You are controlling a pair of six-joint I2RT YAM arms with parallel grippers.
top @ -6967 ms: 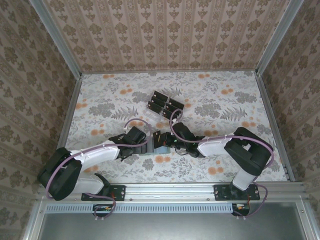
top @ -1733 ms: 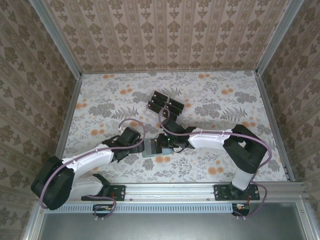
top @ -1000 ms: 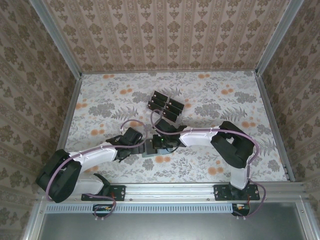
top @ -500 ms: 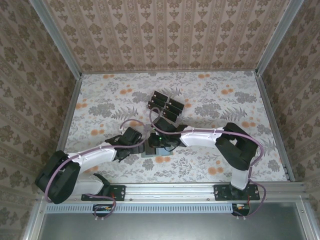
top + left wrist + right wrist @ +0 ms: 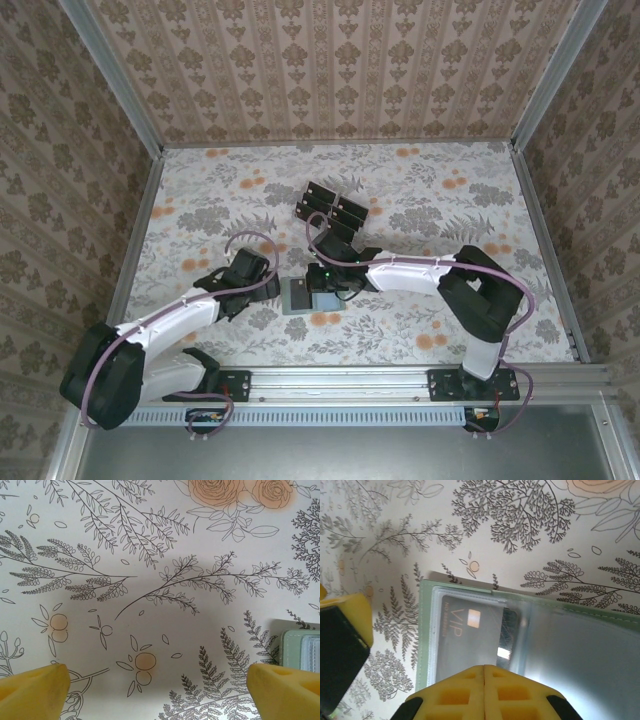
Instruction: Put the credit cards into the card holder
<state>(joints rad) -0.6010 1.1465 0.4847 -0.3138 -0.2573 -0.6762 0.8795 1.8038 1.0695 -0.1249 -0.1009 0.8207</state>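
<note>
Lying open, sage-green card holder point(image 5: 590, 655), black credit card point(image 5: 475, 635) inside; right hand point(image 5: 484, 680) closed, left hand point(image 5: 160, 680) wide.

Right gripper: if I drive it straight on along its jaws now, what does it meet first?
The card holder: the right gripper, jaws shut, points at its clear pocket, where a credit card already sits. How close it is, I can't judge.

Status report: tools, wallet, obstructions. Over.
Left tool open beside flat sage-green bi-fold wallet. Right tool shut above it. Black rectangular VIP card in its clear pocket. Nothing obstructing.
</note>
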